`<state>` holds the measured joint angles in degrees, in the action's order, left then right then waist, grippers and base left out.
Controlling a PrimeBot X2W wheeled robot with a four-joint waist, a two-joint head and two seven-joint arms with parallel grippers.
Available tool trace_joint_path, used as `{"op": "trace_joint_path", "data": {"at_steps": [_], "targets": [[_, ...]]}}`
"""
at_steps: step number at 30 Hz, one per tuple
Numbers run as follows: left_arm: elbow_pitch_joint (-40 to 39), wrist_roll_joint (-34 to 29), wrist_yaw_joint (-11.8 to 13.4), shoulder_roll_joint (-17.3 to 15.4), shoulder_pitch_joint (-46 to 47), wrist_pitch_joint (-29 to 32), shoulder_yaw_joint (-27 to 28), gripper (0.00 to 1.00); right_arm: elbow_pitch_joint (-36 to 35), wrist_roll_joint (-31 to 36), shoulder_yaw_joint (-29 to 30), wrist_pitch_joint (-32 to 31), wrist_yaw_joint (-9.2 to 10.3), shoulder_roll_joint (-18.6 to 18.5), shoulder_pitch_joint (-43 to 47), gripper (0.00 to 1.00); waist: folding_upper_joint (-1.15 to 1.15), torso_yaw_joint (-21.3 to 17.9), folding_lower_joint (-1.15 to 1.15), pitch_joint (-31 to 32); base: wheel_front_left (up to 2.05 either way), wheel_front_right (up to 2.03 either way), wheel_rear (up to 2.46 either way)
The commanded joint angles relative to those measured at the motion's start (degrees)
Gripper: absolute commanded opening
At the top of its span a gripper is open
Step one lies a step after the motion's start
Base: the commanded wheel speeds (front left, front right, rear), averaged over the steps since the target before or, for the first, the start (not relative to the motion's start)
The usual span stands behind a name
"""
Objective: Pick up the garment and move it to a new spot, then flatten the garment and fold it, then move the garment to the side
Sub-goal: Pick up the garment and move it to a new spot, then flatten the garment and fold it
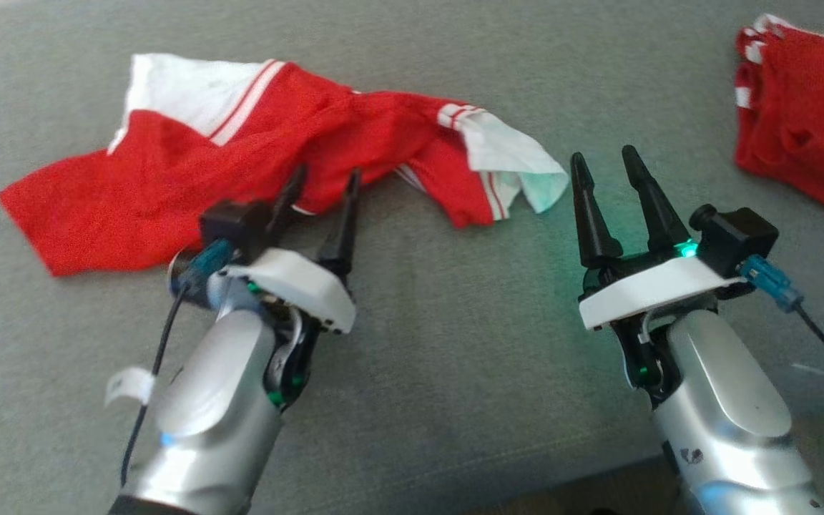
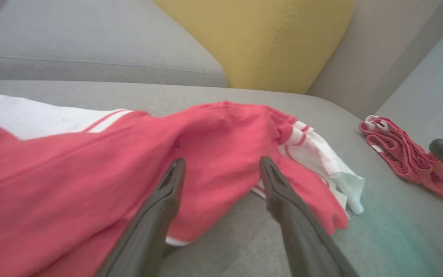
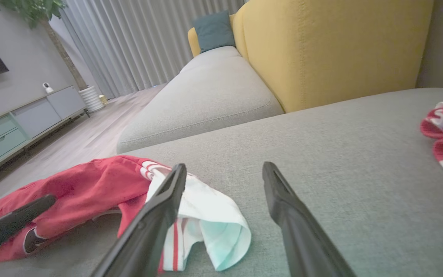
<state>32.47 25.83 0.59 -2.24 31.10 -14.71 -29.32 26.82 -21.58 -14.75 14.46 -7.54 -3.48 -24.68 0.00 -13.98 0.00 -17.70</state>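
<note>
A red garment (image 1: 190,164) with white panels and stripes lies crumpled across the grey sofa seat (image 1: 455,300); it also shows as the red garment (image 2: 90,169) and the red garment (image 3: 87,192). My left gripper (image 1: 326,175) hovers at its near edge, open, nothing between its fingers (image 2: 167,192). Its white sleeve end (image 1: 519,168) points toward my right gripper (image 1: 605,161), which stands open just right of it, over bare cushion. In the right wrist view the sleeve end (image 3: 214,227) lies beside the right gripper's left finger (image 3: 160,207).
A second red and white garment (image 1: 805,114) lies bunched at the far right of the seat, seen too as a red bundle (image 2: 406,154). A yellow backrest cushion (image 3: 321,50) rises behind. Another grey seat (image 3: 206,96) and wooden floor (image 3: 71,134) lie to the left.
</note>
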Motion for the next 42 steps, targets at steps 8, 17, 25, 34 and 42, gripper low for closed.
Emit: {"op": "trace_joint_path", "data": {"at_steps": [8, 17, 25, 34, 42], "targets": [[-6.84, -6.78, -0.06, -0.69, -7.57, -0.29, 12.64, 1.00, 1.70, 2.88, -0.01, 0.53, 0.05, 0.60, 0.34, 1.00, 0.00, 7.25, 0.00, 2.10, 0.00, 0.00, 0.00], [-12.04, -7.86, 0.45, -0.66, -14.44, -0.29, 17.32, 1.00, 5.41, 5.41, 0.61, 0.53, 0.05, 0.60, -1.49, 1.00, 0.00, 11.25, 0.00, 2.10, 0.00, 0.00, 0.00], [-12.47, -7.85, 0.63, -0.65, -16.19, -0.29, 18.52, 1.00, 8.93, 10.59, 2.54, 0.53, 0.05, 0.60, -4.77, 1.00, 0.00, 13.64, 0.00, 1.39, 0.00, 0.00, 0.00], [-12.28, -6.63, 0.72, -0.65, -16.31, -0.29, 18.23, 1.00, 16.27, 16.72, 6.08, 0.53, 0.05, 0.60, -8.22, 1.00, 0.00, 15.77, 0.00, 1.16, 0.00, 0.00, 0.00], [-12.57, -5.80, 1.07, -0.65, -16.98, -0.29, 18.21, 1.00, 16.18, 18.88, 9.89, 0.53, 0.05, 0.60, -9.04, 0.00, 0.00, 15.83, 0.00, 1.54, 0.00, 0.00, 0.00]]}}
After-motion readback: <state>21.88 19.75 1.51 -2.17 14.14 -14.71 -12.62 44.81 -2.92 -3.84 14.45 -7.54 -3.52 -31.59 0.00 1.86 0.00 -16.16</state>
